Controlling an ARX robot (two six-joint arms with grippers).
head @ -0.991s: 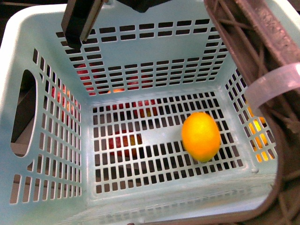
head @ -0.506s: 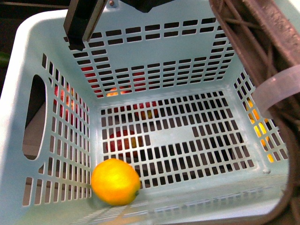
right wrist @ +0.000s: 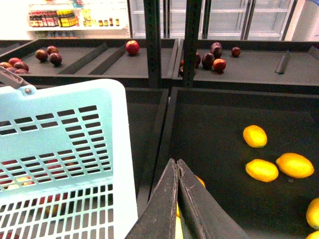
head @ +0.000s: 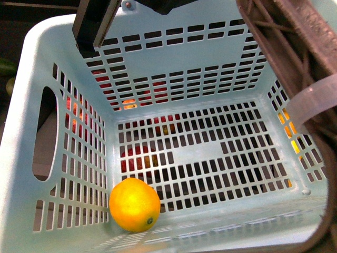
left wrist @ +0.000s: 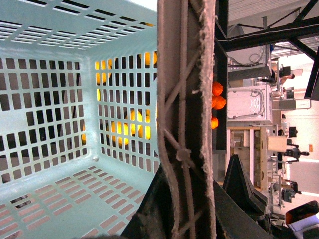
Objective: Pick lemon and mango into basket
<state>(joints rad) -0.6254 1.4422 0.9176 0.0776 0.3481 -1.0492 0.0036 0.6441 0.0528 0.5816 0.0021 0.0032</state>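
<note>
Already the small oval yellow-orange lemon (head: 134, 204) lies inside the pale mint-green slotted plastic basket (head: 21, 84), in the near left corner of its floor, just beside the left wall. It looks light and firm, and its dimpled skin would give a gripper some bite. It rolls readily on the hard floor, though, so any tilt of the basket will send it off again.

Further back, red-to-orange skin shows through the floor slots, which I take to be the oval mango (head: 131, 156). It lies beneath the basket, not in it. I judge it heavier than the lemon, smooth-skinned and easily bruised. It is best taken across its narrow middle with a gentle squeeze, not by its ends.

At the right, the brown swing handle (head: 284, 47), wearing a white plastic tie (head: 316, 97), crosses the corner of the front view. The left wrist view has this handle running straight down into the left gripper (left wrist: 185, 224), whose dark halves sit on either side of it. I read that as clamped on the handle. The right gripper (right wrist: 177, 199) hangs beside the basket over a dark shelf tray (right wrist: 219, 114) scattered with oval yellow fruits (right wrist: 261, 170). Its fingers are pressed together with nothing between them.

A second ago the lemon sat toward the right of the floor. Half a second ago it was blurred in the near left corner, and now it sits sharp in nearly the same spot. The basket has slid slightly rightward in the front view.
</note>
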